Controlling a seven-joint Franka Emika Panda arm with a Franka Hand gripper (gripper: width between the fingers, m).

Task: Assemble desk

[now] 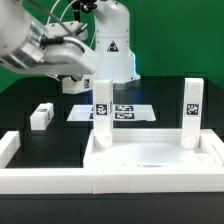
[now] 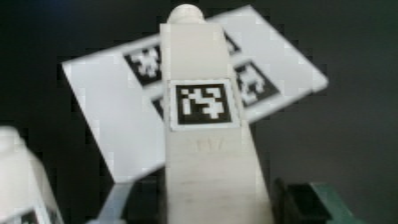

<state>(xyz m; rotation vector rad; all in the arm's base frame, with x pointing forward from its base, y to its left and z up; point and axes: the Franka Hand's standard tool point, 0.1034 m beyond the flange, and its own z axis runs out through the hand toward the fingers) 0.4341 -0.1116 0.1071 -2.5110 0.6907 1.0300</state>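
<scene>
My gripper (image 2: 217, 205) is shut on a white block leg (image 2: 205, 130). Its dark fingers (image 2: 135, 200) press on both sides of the leg's near end. The leg bears a black-and-white tag and points away from the camera. In the exterior view the gripper (image 1: 86, 88) is just left of the top of the left upright leg (image 1: 103, 110). That leg's foot is at the back left corner of the white desk panel (image 1: 150, 160); whether it touches the panel I cannot tell. A third leg (image 1: 192, 110) stands at the back right corner. A fourth leg (image 1: 41, 116) lies loose on the table.
The marker board (image 1: 125, 112) lies flat behind the panel and shows behind the held leg in the wrist view (image 2: 267, 90). A white border wall (image 1: 40, 180) runs along the front and the exterior view's left. The arm's base (image 1: 112, 45) stands at the back.
</scene>
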